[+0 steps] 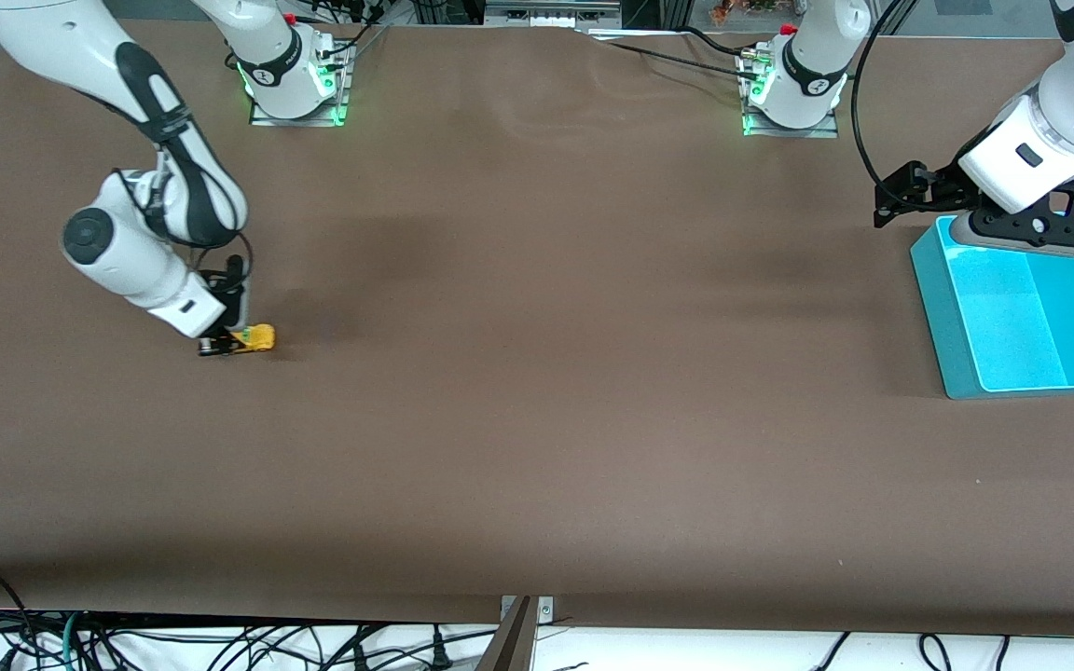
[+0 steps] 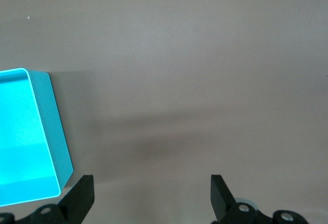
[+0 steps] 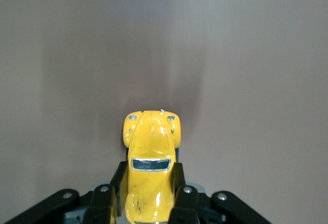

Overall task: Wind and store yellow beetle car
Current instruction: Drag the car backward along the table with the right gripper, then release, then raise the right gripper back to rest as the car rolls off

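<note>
The yellow beetle car (image 1: pixel 255 337) sits on the brown table toward the right arm's end. My right gripper (image 1: pixel 231 343) is low at the table and shut on it, one finger on each side of its body. In the right wrist view the yellow beetle car (image 3: pixel 150 167) fills the space between the black fingers (image 3: pixel 178 183), its nose pointing away from the gripper. My left gripper (image 1: pixel 901 198) hangs open and empty high above the table, beside the cyan bin (image 1: pixel 1022 312); in the left wrist view its two fingertips (image 2: pixel 220 193) stand wide apart over bare table.
The cyan bin stands toward the left arm's end of the table and holds nothing; it also shows in the left wrist view (image 2: pixel 31 137). The two arm bases (image 1: pixel 295 75) stand along the table's edge farthest from the front camera. Cables hang below the near edge.
</note>
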